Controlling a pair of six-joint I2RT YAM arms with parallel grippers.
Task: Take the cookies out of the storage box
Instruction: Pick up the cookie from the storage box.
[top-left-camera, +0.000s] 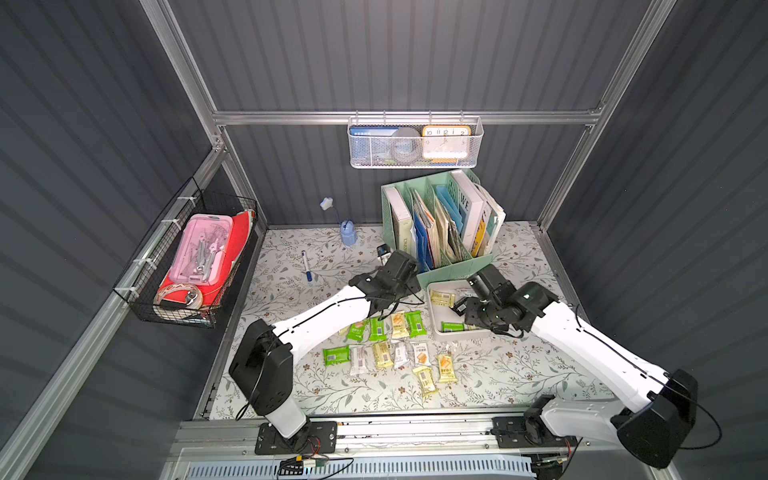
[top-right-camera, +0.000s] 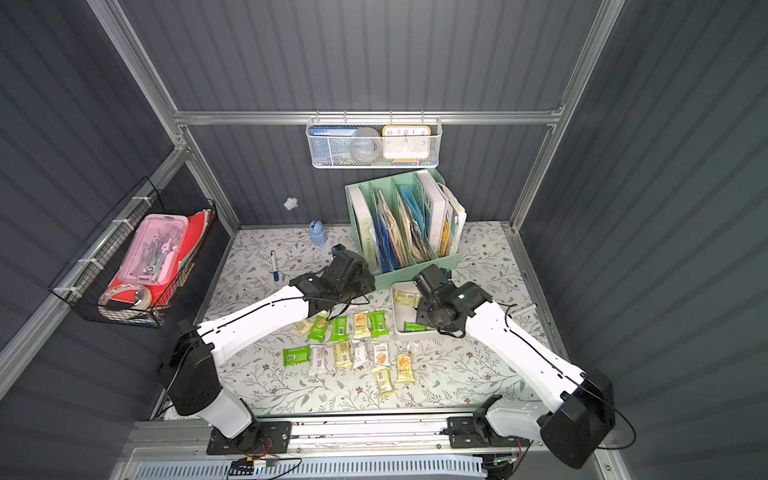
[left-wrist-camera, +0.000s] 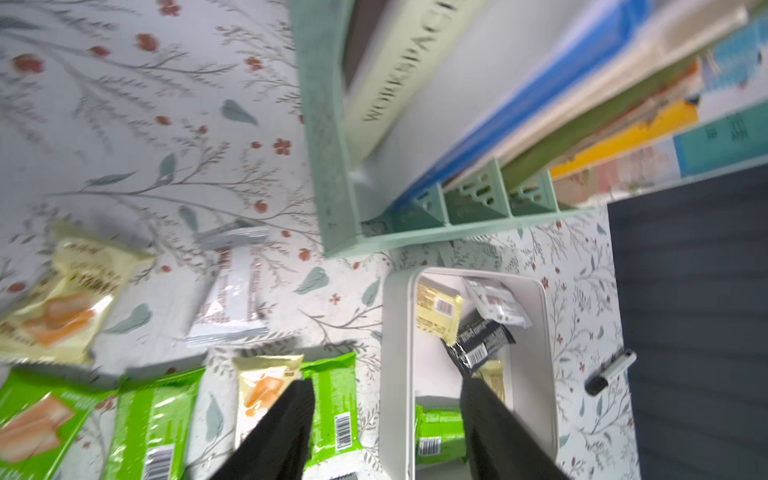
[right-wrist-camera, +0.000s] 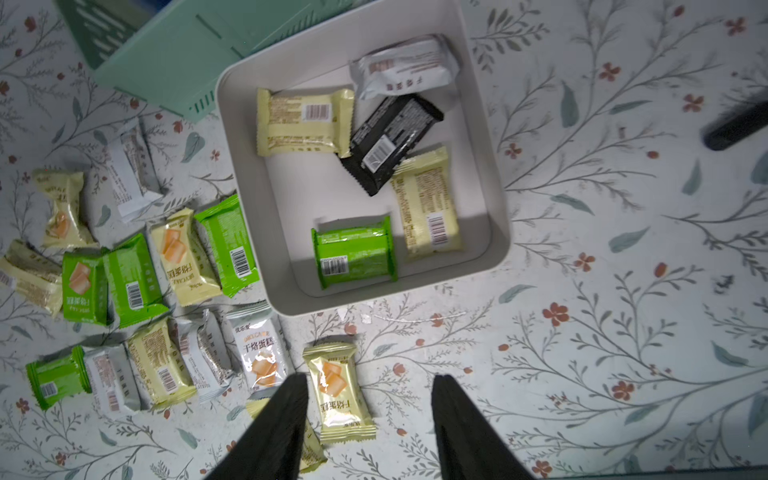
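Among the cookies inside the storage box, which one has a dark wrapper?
The black packet in the middle of the storage box, between the two pale yellow packets. The other four there are pale yellow, whitish-silver or green.

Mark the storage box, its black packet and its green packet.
storage box (right-wrist-camera: 307, 191): right wrist view, bare floor.
black packet (right-wrist-camera: 390, 143): right wrist view, wrapper middle.
green packet (right-wrist-camera: 353, 251): right wrist view, wrapper middle.

A mint-green file organiser (top-left-camera: 457, 266) packed with upright books and folders stands at the back of the floral table cover (top-left-camera: 498, 374). Above it hangs a white mesh basket (top-left-camera: 361, 153) holding an orange-framed clock (top-left-camera: 446, 141). A black wire basket (top-left-camera: 137, 291) on the side wall carries a pink case (top-left-camera: 205, 247). A blue-capped pen (top-left-camera: 306, 266) lies near a small pale-blue stand (top-left-camera: 348, 232).
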